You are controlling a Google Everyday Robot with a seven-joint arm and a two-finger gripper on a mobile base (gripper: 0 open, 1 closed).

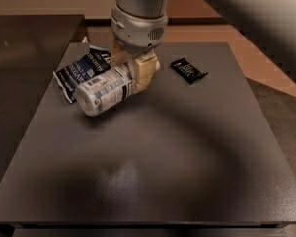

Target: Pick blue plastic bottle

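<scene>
The blue plastic bottle (102, 90) is clear with a pale blue-and-white label. It lies on its side between my tan fingers (144, 73), bottom end pointing toward the camera and left. My gripper (132, 72) hangs from the grey wrist (138, 23) at the top middle and is shut on the bottle's cap end. The bottle is held a little above the dark table (163, 172), with its shadow below it. The cap sticks out beyond the fingers.
A dark blue snack bag (71, 74) with white lettering lies just behind and left of the bottle. A small black wrapped bar (188, 70) lies to the right of the gripper. The table's left edge borders another dark surface (24, 48).
</scene>
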